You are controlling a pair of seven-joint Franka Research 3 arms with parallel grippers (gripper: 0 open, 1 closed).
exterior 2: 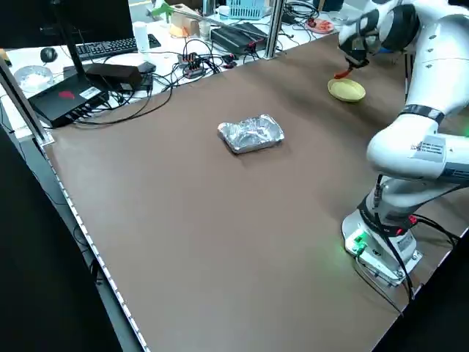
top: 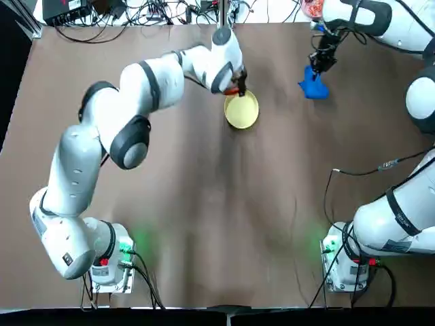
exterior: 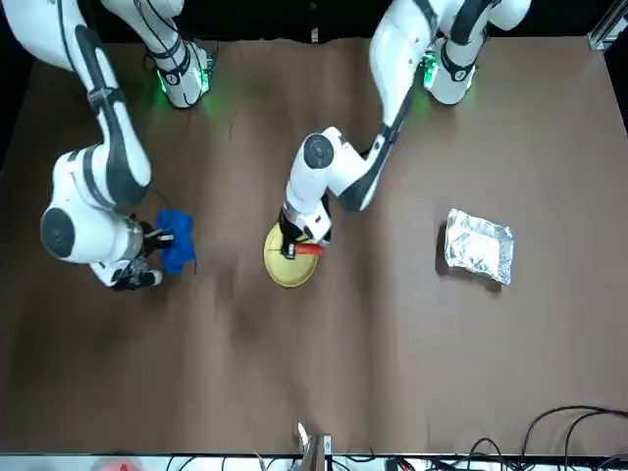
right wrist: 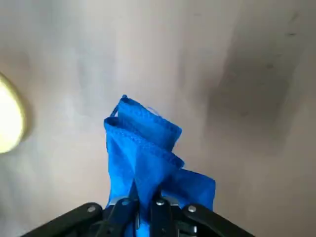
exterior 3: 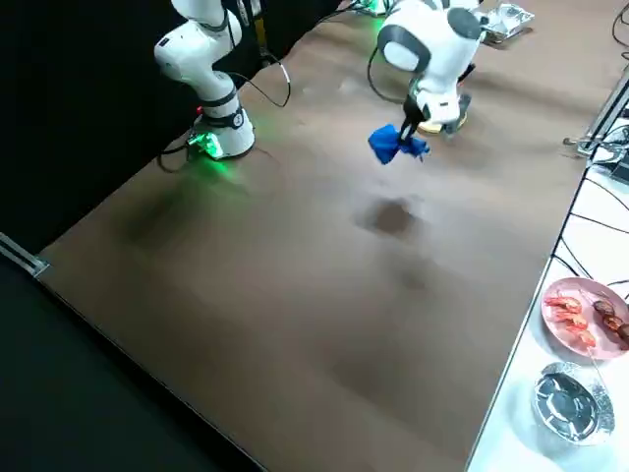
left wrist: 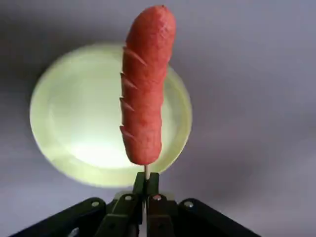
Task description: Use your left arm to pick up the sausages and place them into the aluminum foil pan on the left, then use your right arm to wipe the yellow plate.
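My left gripper point(left wrist: 146, 183) is shut on the thin stick of a red-orange sausage point(left wrist: 143, 84), held just above the yellow plate point(left wrist: 74, 123). From overhead the sausage point(top: 233, 90) hangs at the plate's point(top: 243, 112) far left rim, under the left gripper point(top: 237, 85). The front view shows the sausage point(exterior: 306, 249) over the plate point(exterior: 287, 269) and the aluminum foil pan point(exterior: 479, 245) well off to the side. The pan point(exterior 2: 251, 133) lies alone in the left side view. My right gripper point(right wrist: 141, 202) is shut on a blue cloth point(right wrist: 143, 148), hanging to the right of the plate point(top: 314, 85).
Cables, a keyboard and boxes point(exterior 2: 110, 70) lie beyond the table's far edge. A pink dish of food point(exterior 3: 588, 317) and a foil cup point(exterior 3: 567, 399) sit on the white bench at the right. Both arm bases point(top: 112, 261) stand at the near edge.
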